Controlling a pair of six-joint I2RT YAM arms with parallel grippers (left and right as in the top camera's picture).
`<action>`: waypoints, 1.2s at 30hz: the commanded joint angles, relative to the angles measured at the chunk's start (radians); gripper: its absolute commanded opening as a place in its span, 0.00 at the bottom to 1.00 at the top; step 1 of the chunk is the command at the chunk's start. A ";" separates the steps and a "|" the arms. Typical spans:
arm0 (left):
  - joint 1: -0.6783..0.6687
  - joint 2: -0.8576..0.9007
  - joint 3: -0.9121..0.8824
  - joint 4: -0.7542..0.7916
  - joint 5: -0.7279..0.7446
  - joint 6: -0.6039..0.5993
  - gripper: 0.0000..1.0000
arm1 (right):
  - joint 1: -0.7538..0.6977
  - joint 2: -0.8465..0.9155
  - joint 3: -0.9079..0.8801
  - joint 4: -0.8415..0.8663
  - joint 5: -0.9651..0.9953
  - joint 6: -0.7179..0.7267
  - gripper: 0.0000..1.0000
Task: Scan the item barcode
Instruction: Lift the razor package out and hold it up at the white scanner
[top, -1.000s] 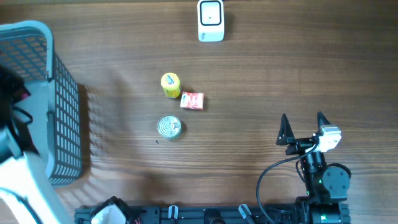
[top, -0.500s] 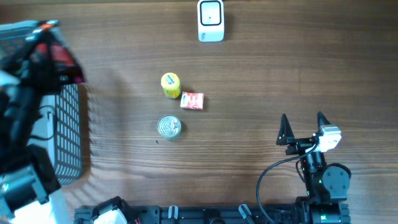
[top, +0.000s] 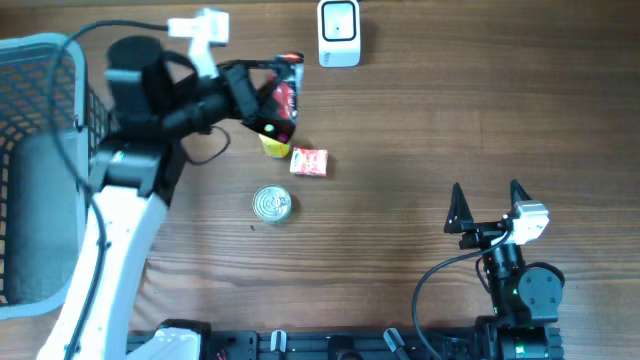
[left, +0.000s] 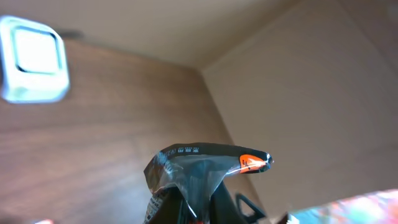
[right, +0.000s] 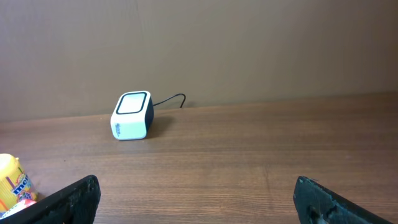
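Overhead, the left gripper (top: 262, 98) is clamped on a dark, red-printed foil snack packet (top: 285, 95), held above the table at about 10 o'clock from centre. The white barcode scanner (top: 338, 33) sits just beyond it at 12 o'clock.

From the left wrist, the foil snack packet (left: 200, 167) shows a glossy, crinkled skin and a flat crimped seam along its top edge. The barcode scanner (left: 34, 59) is a blurred, rounded block at 10 o'clock.

I judge the packet light, soft and slippery. It would likely buckle under a hard squeeze and sag if pinched at one corner. The sealed seam or a flat edge looks like the firmest hold and keeps the printed panel taut; where the barcode lies I cannot tell.

The right gripper (top: 487, 207) rests spread wide and empty at 4 o'clock.

On the grained wooden table (top: 420, 130) lie a yellow tub (top: 272, 147), a small red sachet (top: 309, 162) touching it, and a ribbed tin can (top: 272, 204). A pale-blue mesh basket (top: 40, 45) stands at 9 o'clock.
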 joint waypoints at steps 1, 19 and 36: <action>-0.014 0.069 0.012 0.043 0.149 -0.118 0.04 | 0.004 -0.003 -0.001 0.002 0.010 0.013 1.00; -0.056 0.160 0.012 0.113 0.328 -0.753 0.04 | 0.004 -0.003 -0.001 0.002 0.010 0.013 1.00; -0.103 0.159 0.012 0.502 0.278 -1.415 0.04 | 0.004 -0.003 -0.001 0.002 0.010 0.013 1.00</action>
